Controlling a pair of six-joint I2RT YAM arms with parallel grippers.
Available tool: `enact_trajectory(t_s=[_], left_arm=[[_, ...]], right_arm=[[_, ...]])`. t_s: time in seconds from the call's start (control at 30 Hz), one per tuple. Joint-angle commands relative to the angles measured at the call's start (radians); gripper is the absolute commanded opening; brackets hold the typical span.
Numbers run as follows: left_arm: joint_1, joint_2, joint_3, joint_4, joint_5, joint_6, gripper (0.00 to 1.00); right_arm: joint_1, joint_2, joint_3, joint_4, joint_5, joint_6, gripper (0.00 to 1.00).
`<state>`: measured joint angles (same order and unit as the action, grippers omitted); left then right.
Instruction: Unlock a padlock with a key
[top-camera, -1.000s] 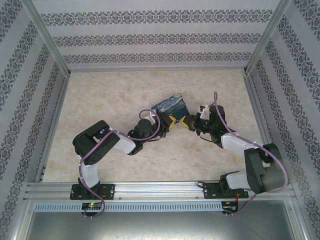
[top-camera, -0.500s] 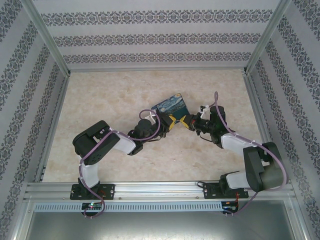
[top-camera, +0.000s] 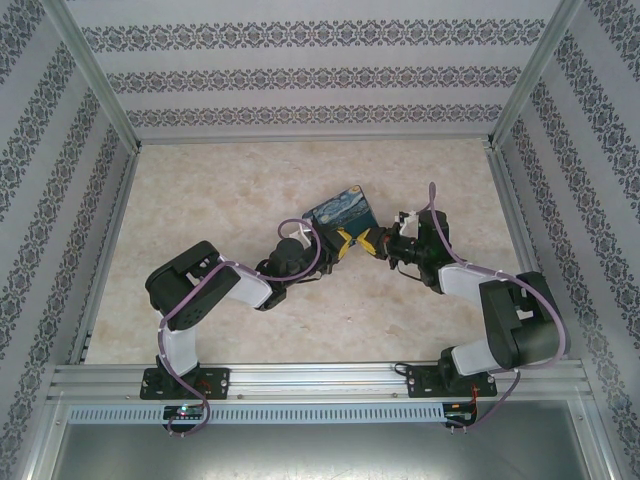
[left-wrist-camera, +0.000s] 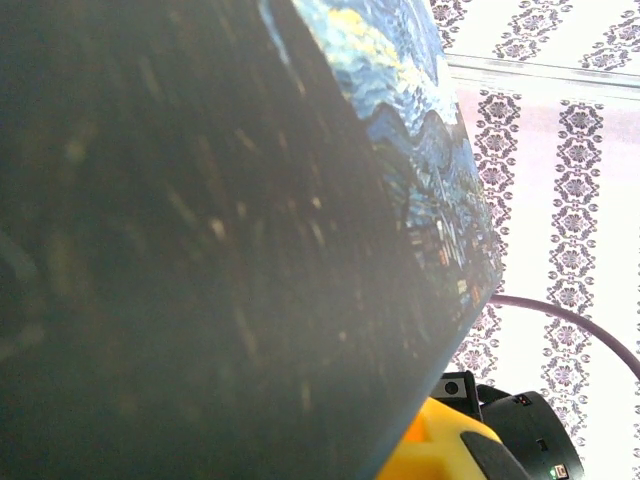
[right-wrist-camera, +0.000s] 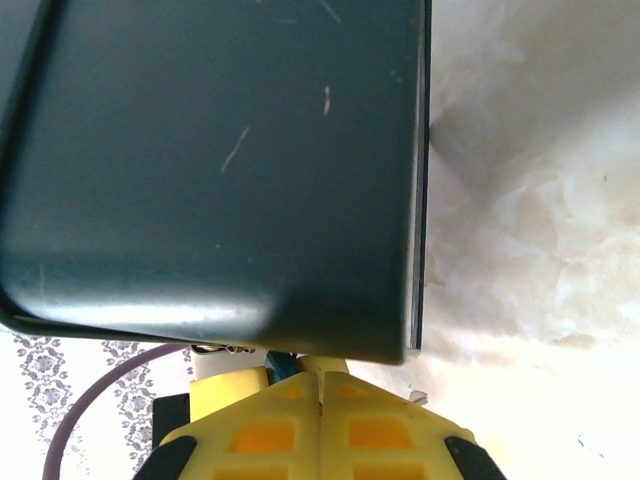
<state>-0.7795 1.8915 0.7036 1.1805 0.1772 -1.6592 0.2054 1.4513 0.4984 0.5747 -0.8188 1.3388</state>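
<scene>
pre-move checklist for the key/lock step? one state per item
1. Hold: left gripper shut on padlock, which is tilted off the table: ok.
2. Closure: right gripper shut: ok.
3. Tool: key in right gripper, a bluish bit shows at its tips: ok, as far as visible.
4. Approach: key close under the padlock's dark edge: ok.
5. Insertion: key seated in keyhole: cannot tell, hidden.
</scene>
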Motion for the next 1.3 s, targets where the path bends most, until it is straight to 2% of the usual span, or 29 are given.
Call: enact_trajectory(t_s=[0.0,0.3,0.5,0.77,0.97,1.17,1.27], left_arm=[[-0.06,-0.037,0.049,0.173,0.114,-0.01,0.0],[-0.063,-0.034,0.061,0.135,0.124,0.003,0.0],[-0.072,-0.023,0.071,0.117,0.135,0.006,0.0],[-0.073,-0.026,0.07,0.095,0.148,0.01,0.0],[-0.078,-0.032,0.058,0.089,0.145,0.015,0.0],[-0.089,0.004,0.081,0.104,0.137,0.01,0.0],[-0.093,0.028,0.089,0.133,0.134,-0.003,0.0]], right_arm=[[0.022,0.023,0.022,0.029,-0.048,0.019,0.0],[0.06,-0.006,0.032,0.006,-0.013,0.009,0.0],[0.112,-0.026,0.084,-0.084,0.042,-0.082,0.0],[0.084,-0.006,0.11,-0.151,0.076,-0.175,0.0],[0.058,0.028,0.124,-0.135,0.065,-0.164,0.0],[0.169,0.06,0.172,-0.083,0.089,-0.104,0.0],[0.176,0.054,0.185,-0.108,0.106,-0.125,0.0]])
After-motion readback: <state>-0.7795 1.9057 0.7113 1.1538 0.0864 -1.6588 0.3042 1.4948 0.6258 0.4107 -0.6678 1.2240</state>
